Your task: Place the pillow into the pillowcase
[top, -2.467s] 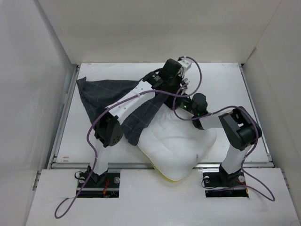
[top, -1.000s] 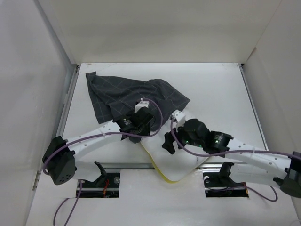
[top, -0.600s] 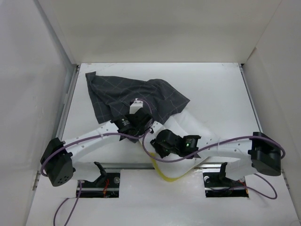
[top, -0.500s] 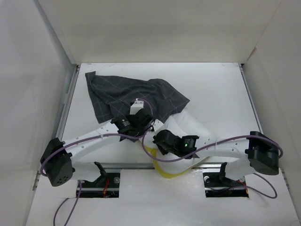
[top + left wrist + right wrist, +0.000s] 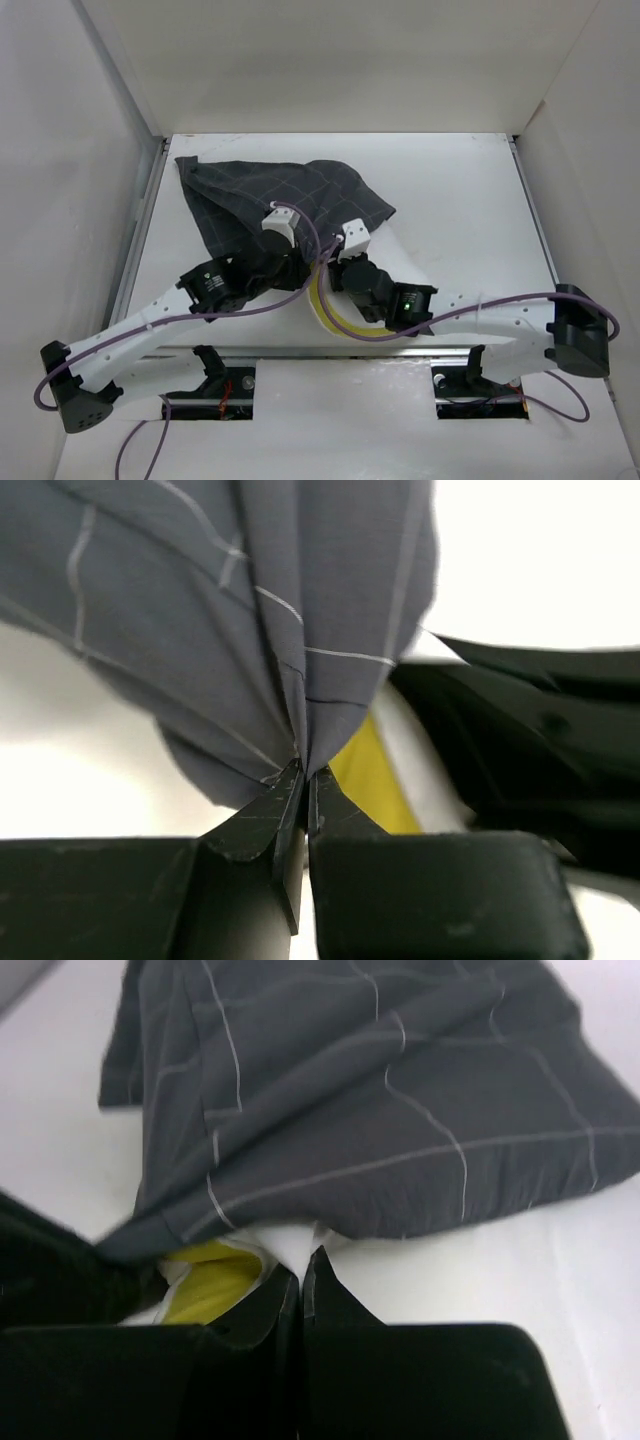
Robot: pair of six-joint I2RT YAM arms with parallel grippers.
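The dark grey checked pillowcase [image 5: 280, 195] lies at the back left and covers the far part of the white pillow [image 5: 405, 268]. The pillow's yellow band [image 5: 324, 300] shows at the case's opening. My left gripper [image 5: 298, 256] is shut on the pillowcase's edge [image 5: 330, 630], with the yellow band [image 5: 375, 780] just beside it. My right gripper [image 5: 343, 255] is shut on a fold of the white pillow [image 5: 300, 1238] just below the pillowcase's hem [image 5: 400, 1110]. The yellow band [image 5: 205, 1280] lies to its left.
White walls enclose the table [image 5: 470, 190] at the left, back and right. The right arm [image 5: 520, 730] is close beside my left gripper. Both arms reach low across the table's front edge [image 5: 300, 352].
Both arms have moved toward the front edge. The pillow has gone further under the pillowcase, and less white shows at the front edge.
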